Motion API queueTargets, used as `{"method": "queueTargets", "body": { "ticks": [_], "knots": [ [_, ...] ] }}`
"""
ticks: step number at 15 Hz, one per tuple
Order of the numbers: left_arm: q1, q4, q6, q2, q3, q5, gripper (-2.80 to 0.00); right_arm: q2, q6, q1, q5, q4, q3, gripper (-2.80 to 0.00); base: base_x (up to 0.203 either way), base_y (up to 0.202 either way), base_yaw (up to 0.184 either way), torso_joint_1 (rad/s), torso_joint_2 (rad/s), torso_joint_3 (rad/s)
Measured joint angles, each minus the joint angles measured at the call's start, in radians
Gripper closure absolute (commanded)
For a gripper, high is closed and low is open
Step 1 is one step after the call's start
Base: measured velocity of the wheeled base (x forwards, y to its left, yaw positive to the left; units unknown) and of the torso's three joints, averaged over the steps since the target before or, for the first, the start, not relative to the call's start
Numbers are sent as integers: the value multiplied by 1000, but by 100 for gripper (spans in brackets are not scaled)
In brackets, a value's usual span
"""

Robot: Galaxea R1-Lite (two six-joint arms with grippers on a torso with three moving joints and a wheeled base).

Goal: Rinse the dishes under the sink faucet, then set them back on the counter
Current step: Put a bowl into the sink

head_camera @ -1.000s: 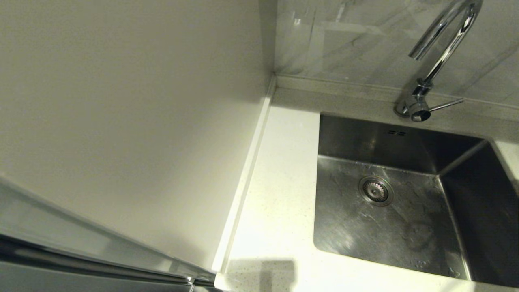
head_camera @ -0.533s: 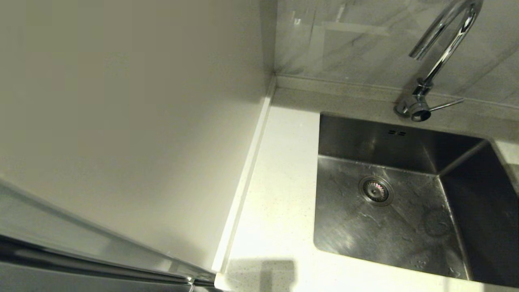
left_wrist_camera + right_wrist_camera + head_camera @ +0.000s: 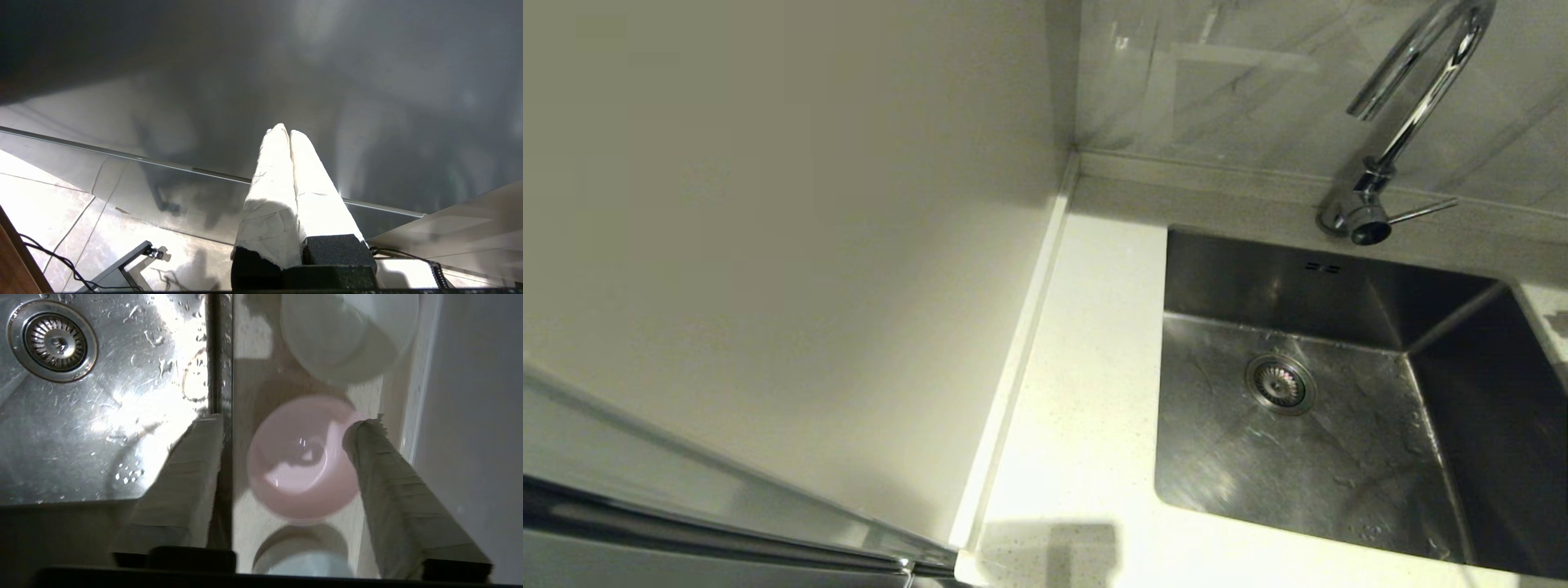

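R gripper (image 3: 286,424) spread wide over pink dish (image 3: 302,457) on counter (image 3: 245,522), prob. not touching; L gripper (image 3: 289,134) pressed together, parked.

Plain cream wall panel (image 3: 792,245), marbled backsplash (image 3: 1241,90) (glossy), tiled floor (image 3: 49,204), black cable (image 3: 49,257)

Sink (image 3: 1307,457) open; dishes (image 3: 302,457) seemingly crowding counter (image 3: 245,522).

The right gripper (image 3: 286,424) hangs above the pink dish (image 3: 304,457), fingers spread; the left gripper (image 3: 289,132) is parked, fingers together.
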Motion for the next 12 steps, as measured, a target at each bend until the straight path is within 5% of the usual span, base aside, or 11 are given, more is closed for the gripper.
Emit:
{"method": "queueTargets", "body": {
  "ticks": [3, 8, 12],
  "knots": [
    [0, 0, 0, 0, 0, 0, 0, 64, -73, 24, 25, -55, 8, -280, 0, 0, 0, 0, 0, 0],
    [0, 0, 0, 0, 0, 0, 0, 153, -71, 66, 21, -117, 10, -280, 0, 0, 0, 0, 0, 0],
    [0, 0, 0, 0, 0, 0, 0, 210, 33, 102, 5, -271, 5, -280, 0, 0, 0, 0, 0, 0]
  ]
}}
